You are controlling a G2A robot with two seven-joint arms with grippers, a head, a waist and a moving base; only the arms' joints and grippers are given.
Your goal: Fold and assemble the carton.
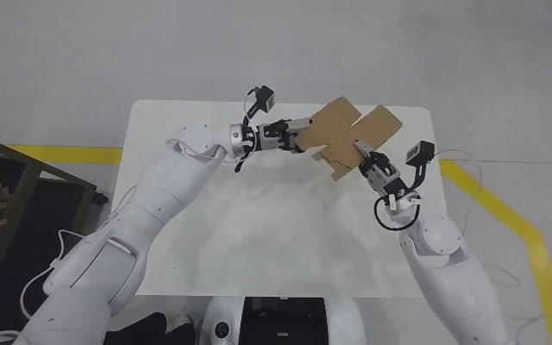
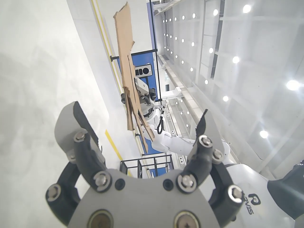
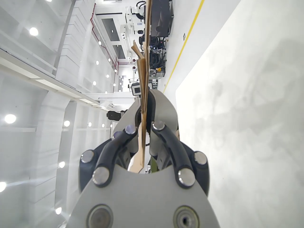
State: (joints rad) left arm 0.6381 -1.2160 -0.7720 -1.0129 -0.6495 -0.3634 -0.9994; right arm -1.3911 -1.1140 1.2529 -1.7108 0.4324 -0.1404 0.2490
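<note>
Right wrist view is showing the carton (image 3: 145,48) edge-on, its faces hidden, right end effector (image 3: 144,103) pinching it; left end effector (image 2: 140,110) is hanging spread, apart.

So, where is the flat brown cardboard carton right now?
In the top view, the flat brown cardboard carton hangs over the far right of the white table, clamped in the right gripper, the open left gripper beside its other end.
</note>
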